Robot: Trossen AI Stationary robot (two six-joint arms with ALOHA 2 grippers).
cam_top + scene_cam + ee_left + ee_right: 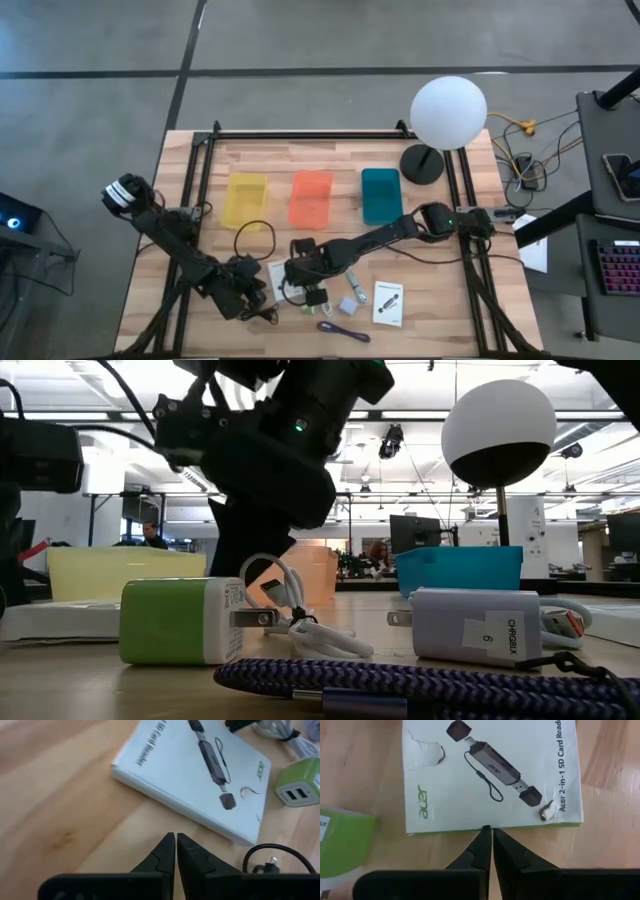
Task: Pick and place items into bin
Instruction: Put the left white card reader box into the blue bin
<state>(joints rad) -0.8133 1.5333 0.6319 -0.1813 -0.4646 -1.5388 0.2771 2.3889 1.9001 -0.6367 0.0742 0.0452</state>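
Both arms are crowding the same prize: the white Acer card-reader box [277, 274] lying flat on the counter [440, 300], at about 7 o'clock from the orange bin [310, 197]. The right gripper [487, 831] has its fingers pressed together, holding nothing, tips right at the box's green-trimmed long edge; the box stretches away at the gripper's 12 o'clock, long axis across the fingers. The left gripper [175, 838] is likewise closed and empty, tips on bare wood just short of the box's long side, the box lying slantwise at its 12 to 1 o'clock.

Judging by this, the right arm is the nearer and squarer to it. It would need to open and straddle that thin edge before anything lifts.

Other items wait nearby: a green USB charger [180, 621] beside the box, a lavender charger [477, 624], a white cable [300, 622], a purple braided cable [420, 685] nearest the front edge, and a second white box [388, 302] at 5 o'clock. The yellow bin [247, 198] and teal bin [381, 194] flank the orange one.
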